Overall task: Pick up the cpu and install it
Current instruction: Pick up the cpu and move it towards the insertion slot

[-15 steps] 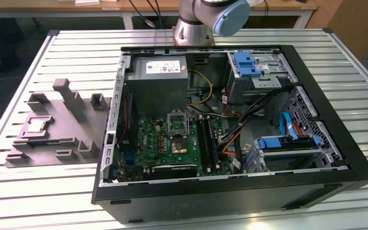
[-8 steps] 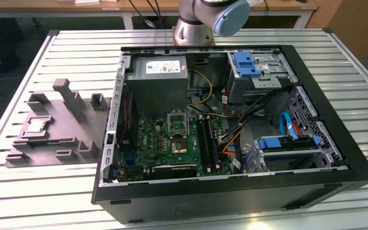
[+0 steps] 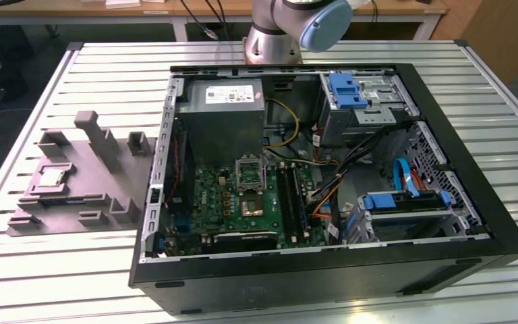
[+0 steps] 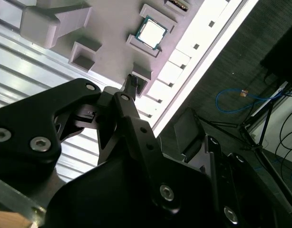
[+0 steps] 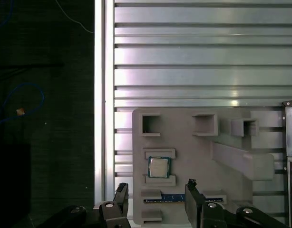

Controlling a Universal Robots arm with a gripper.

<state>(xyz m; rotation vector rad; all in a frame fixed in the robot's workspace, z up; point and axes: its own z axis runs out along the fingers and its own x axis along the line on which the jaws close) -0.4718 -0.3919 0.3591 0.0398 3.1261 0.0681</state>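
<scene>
We note: holder tray [image 3: 106, 169] on surface [image 3: 88, 270], by edge at exterior view's left. Cpu [image 3: 50, 178] in recess of tray, on side nearest that edge. Computer case [image 3: 331, 277] just beside tray, toward opposite edge. In case: power-supply box [image 3: 223, 115] toward surface's far edge, motherboard [image 3: 232, 202] before it. In first wrist view we find pincer [image 5: 155, 186] over tray, near cpu, not touching.

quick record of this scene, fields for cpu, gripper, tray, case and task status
cpu: lies flat in a recess of the grey tray, not held
gripper: open, over the tray, clear of the cpu
tray place: on the slatted table, at the exterior view's left of the computer case
case: side open, board and cables exposed
task status: cpu not yet picked up
</scene>
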